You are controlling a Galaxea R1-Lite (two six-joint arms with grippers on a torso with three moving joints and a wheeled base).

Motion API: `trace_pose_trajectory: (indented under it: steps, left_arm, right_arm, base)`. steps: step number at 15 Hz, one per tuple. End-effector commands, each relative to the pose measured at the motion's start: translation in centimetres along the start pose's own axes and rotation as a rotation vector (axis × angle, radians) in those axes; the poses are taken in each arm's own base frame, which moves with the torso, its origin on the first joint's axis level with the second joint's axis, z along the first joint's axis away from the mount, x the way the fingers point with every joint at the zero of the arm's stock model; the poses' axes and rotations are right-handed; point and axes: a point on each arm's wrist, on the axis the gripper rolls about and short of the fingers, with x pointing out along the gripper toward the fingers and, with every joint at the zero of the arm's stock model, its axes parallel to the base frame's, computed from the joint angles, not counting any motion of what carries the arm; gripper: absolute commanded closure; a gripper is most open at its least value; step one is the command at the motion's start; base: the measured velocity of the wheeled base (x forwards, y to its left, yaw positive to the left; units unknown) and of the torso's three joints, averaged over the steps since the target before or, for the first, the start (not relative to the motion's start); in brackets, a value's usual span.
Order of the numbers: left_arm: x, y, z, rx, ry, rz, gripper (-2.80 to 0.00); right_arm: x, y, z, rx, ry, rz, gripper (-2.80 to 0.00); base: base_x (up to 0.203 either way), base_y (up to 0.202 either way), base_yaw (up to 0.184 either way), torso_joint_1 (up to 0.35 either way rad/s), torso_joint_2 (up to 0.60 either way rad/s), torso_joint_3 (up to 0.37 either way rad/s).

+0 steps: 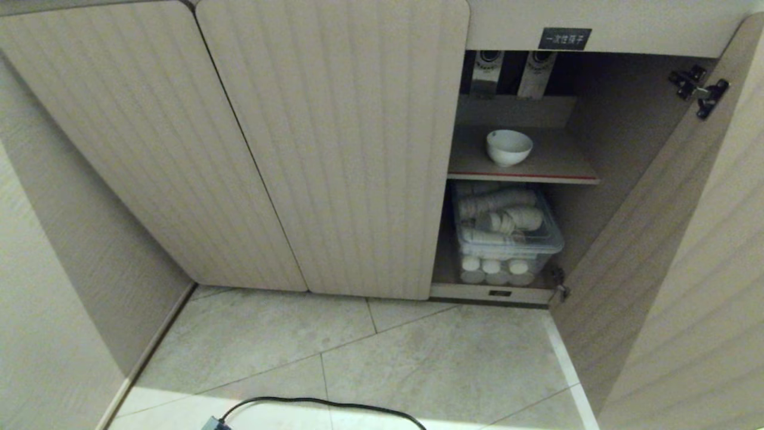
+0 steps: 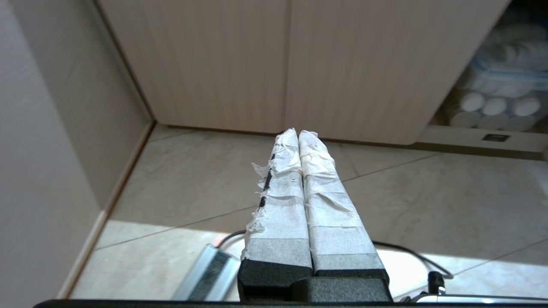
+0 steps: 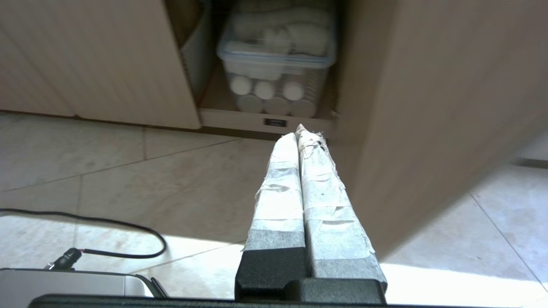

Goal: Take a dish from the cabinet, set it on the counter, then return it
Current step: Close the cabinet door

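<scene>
The dish [image 1: 508, 146], a small white bowl, sits upright on the red-edged shelf [image 1: 555, 162] inside the beige fluted cabinet [image 1: 334, 149], whose right door [image 1: 644, 251] stands swung open. Neither arm shows in the head view. My left gripper [image 2: 298, 133] is shut with nothing in it, low over the floor tiles and facing the closed doors. My right gripper [image 3: 300, 131] is shut and empty too, pointing at the open compartment's bottom edge, well below the dish. The counter is out of view.
Below the shelf a clear plastic box [image 1: 507, 236] holds stacked white cups [image 3: 265, 92]. A black cable [image 1: 322, 403] lies on the tiled floor in front. A beige wall [image 1: 65, 286] closes the left side; the open door bounds the right.
</scene>
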Motion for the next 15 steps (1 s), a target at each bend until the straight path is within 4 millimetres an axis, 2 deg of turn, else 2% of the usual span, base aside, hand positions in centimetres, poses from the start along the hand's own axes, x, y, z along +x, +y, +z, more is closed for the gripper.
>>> trace_pose_trajectory:
  steps: [1,9,15]
  left_arm:
    - [0.00,0.00,0.00,0.000,-0.001,0.000,0.00]
    - [0.01,0.00,-0.03,0.000,0.000,0.000,0.00]
    - [0.01,0.00,-0.03,0.000,0.000,0.000,0.00]
  right_arm:
    - [0.01,0.00,0.01,0.000,0.001,0.000,0.00]
    - [0.01,0.00,0.01,0.000,0.001,0.000,0.00]
    - [0.01,0.00,0.01,0.000,0.001,0.000,0.00]
  base:
    - [0.000,-0.192,0.000,0.005,0.00,0.002]
    - [0.000,-0.190,0.000,0.002,0.00,0.001]
    - [0.000,-0.018,0.000,0.000,0.00,0.000]
